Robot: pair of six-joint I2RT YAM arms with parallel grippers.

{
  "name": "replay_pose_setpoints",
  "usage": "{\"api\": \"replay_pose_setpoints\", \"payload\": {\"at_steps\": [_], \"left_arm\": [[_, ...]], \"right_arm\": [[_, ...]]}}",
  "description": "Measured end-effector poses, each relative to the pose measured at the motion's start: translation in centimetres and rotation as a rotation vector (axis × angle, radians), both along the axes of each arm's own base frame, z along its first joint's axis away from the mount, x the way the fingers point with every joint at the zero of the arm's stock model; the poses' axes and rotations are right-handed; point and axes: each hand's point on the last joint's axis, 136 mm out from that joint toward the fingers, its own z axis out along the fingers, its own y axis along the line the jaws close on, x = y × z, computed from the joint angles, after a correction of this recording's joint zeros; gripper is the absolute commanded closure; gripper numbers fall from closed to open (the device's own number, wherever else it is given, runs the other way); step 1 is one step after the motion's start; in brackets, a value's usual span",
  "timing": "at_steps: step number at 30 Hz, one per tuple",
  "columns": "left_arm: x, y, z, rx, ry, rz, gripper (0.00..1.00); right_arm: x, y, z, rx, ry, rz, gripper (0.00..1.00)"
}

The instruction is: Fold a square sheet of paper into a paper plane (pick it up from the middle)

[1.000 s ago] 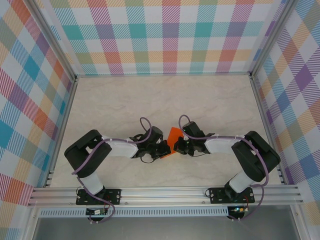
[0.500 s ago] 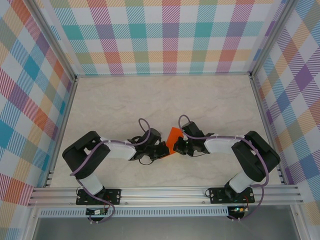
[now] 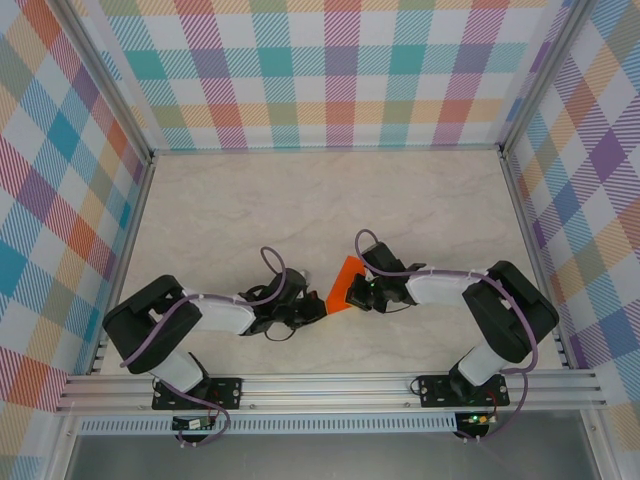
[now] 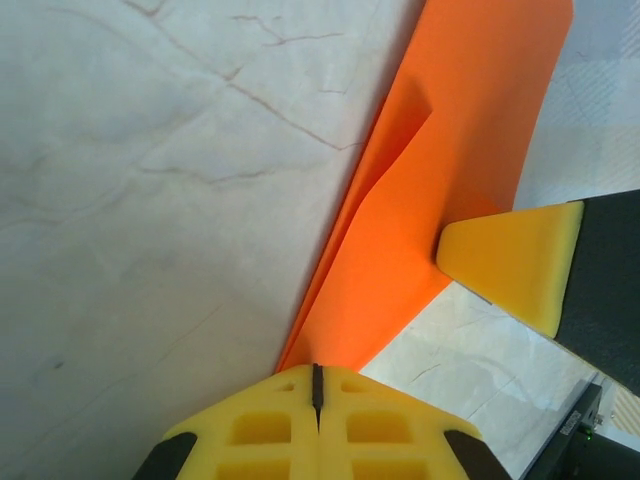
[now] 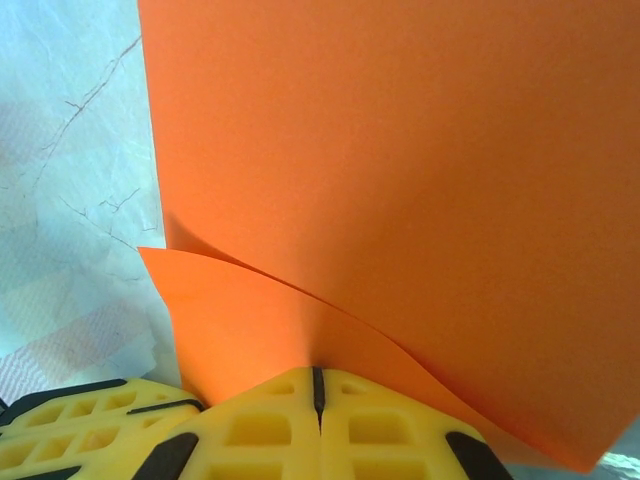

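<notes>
Marbled desk [image 3: 400, 200], plaid walls round it. Left pincer [image 4: 316, 375] is pressed together, just pressing on the narrow tip of the orange sheet [image 4: 450, 140]. Sheet is part-folded w/ layers gaping, lying on the desk btwn both arms. Right pincer [image 5: 316, 378] is also pressed together, biting the sheet's edge where two layers meet. Risks, imo: left hold is shallow, so the tip could slip out; arms pulling apart could tear it; loose layers could crease crooked.
</notes>
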Motion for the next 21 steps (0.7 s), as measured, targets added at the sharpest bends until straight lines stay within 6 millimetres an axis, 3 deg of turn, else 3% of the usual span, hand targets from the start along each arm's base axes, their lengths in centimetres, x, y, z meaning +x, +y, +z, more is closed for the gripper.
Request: {"api": "replay_pose_setpoints", "payload": {"at_steps": [13,15,19,21], "left_arm": [[-1.3,2.7,0.5,0.154,0.074,-0.003,0.96],[-1.1,2.2,1.6,0.171,0.078,-0.035,0.96],[0.8,-0.6,5.6,0.117,0.007,-0.094,0.97],[1.6,-2.0,6.6,0.090,-0.016,-0.118,0.99]], "right_arm": [[0.3,-0.3,0.3,-0.033,-0.019,0.018,1.00],[0.3,-0.6,0.4,-0.051,-0.028,0.029,1.00],[0.2,-0.9,0.6,-0.072,-0.046,0.083,1.00],[0.2,-0.6,1.0,-0.067,-0.060,0.123,1.00]]}}
